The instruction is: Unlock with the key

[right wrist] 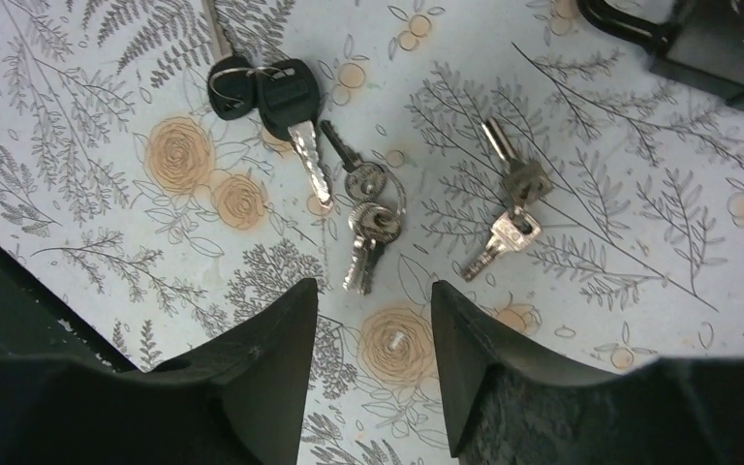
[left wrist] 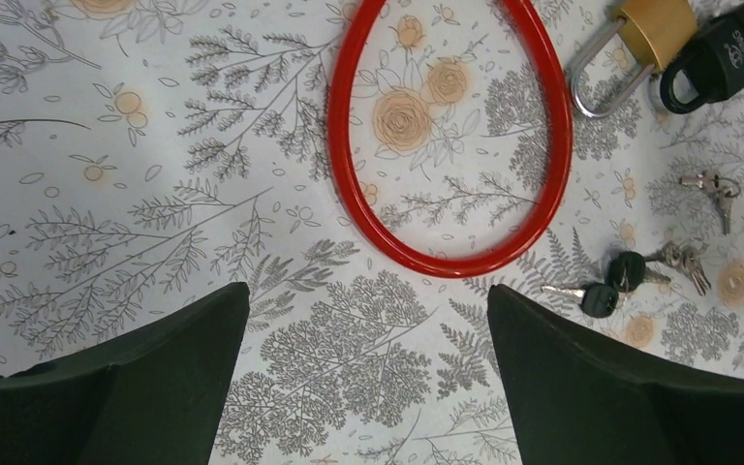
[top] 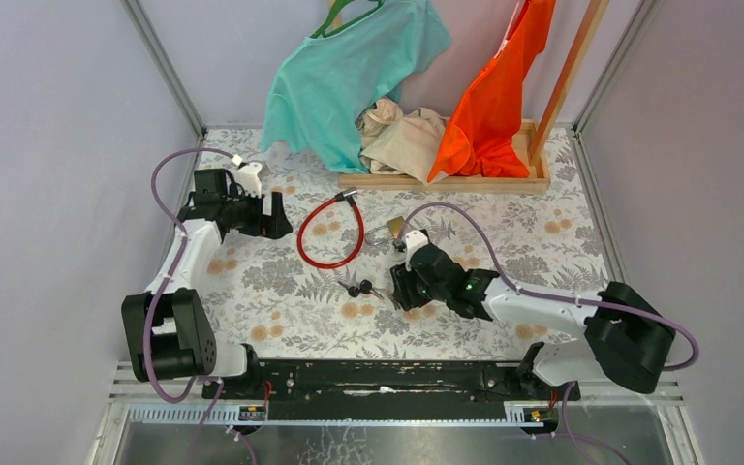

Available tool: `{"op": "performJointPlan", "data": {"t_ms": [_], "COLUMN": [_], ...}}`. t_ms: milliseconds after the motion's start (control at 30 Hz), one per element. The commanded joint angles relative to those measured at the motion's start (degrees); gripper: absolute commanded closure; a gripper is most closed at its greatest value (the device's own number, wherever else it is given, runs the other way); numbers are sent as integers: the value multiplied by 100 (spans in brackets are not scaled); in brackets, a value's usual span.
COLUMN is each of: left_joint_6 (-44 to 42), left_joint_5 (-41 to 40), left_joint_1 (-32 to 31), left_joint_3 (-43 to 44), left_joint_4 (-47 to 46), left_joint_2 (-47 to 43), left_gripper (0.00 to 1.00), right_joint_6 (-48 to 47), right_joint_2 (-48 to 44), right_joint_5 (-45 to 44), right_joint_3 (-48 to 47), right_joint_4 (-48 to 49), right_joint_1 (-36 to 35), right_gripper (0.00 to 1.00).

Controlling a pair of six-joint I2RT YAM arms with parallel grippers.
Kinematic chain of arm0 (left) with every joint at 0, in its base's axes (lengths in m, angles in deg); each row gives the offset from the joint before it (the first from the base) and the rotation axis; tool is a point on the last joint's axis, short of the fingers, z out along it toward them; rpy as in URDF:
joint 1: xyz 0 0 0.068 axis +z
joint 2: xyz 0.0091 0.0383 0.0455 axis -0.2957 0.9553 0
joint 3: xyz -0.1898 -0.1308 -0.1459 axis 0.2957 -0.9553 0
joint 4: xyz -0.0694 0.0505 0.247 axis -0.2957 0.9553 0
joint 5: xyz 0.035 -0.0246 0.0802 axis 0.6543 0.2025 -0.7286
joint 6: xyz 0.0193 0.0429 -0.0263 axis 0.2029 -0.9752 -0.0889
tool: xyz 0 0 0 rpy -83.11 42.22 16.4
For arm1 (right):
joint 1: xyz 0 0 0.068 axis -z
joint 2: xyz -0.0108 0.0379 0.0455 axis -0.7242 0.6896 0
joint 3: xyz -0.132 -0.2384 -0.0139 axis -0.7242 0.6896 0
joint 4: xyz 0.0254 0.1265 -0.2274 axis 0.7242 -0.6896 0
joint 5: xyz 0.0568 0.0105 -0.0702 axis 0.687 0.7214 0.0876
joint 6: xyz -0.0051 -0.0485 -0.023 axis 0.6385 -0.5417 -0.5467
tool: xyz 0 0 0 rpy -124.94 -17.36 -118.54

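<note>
Several keys lie on the flowered cloth. A ringed silver bunch [right wrist: 366, 215] rests just ahead of my right gripper [right wrist: 373, 295], whose jaws stand partly apart with only cloth between them. Black-headed keys [right wrist: 276, 92] lie to their left, a silver pair [right wrist: 511, 205] to their right. A black padlock [right wrist: 722, 39] shows at the top right corner. In the left wrist view a red cable lock [left wrist: 446, 145] loops ahead of my left gripper [left wrist: 368, 295], wide open and empty. A brass padlock [left wrist: 644, 39] and the black padlock [left wrist: 722, 58] lie beyond it to the right.
At the back stands a wooden rack base [top: 446, 181] with a teal shirt [top: 349, 77], an orange shirt [top: 494, 97] and a beige cloth [top: 402, 136]. Grey walls close in the left and right sides. The red cable [top: 329, 232] lies between the two arms.
</note>
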Motion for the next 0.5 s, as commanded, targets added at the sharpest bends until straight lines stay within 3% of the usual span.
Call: {"op": "performJointPlan", "data": {"t_ms": [0, 100, 467], "left_joint_6": [-252, -360, -411], "left_joint_5": [346, 523, 807], "left_joint_1": [32, 32, 40], "left_joint_3": [228, 293, 412], "left_joint_4": [445, 597, 858], "left_joint_2": [-189, -203, -242], "left_gripper": [0, 0, 0], "right_joint_6": [-286, -462, -581], "right_joint_2": [331, 722, 1561], "right_joint_5": [138, 53, -66], "right_joint_3": [-597, -786, -1338], "right_joint_4": [61, 85, -300], "right_joint_1": [-75, -72, -72], "right_gripper": [49, 53, 52]}}
